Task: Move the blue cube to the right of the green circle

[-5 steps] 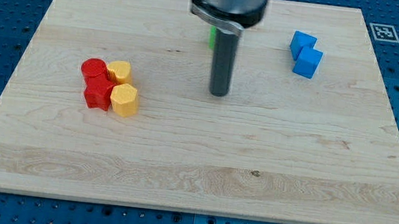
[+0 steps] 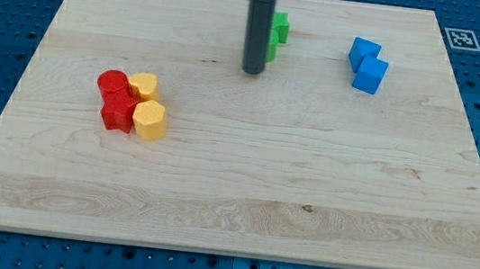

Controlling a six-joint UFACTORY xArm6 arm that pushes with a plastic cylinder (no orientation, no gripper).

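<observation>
**Blue cube sits well to the right of my tip, with the green block between**

Blue cube [image 2: 371, 74] is the target; it lies at the far right of the wooden tabletop [image 2: 233, 197], touching a second blue block [image 2: 364, 51] just behind it.

Going left to right: a cluster of two red blocks [image 2: 115, 98] and two yellow blocks [image 2: 146, 106] sits at the left, well apart from everything else. Near the far centre, my tip [image 2: 252, 71] rests on the tabletop. There is no hand to open or close, only a plain rod. Just right of the rod, partly hidden behind it, is the green block [image 2: 277, 32]; its shape is hard to make out. Further right come the blue blocks.

Judging from this, the cube must travel leftward, so my tip would need to get round to the cube's right side.
</observation>
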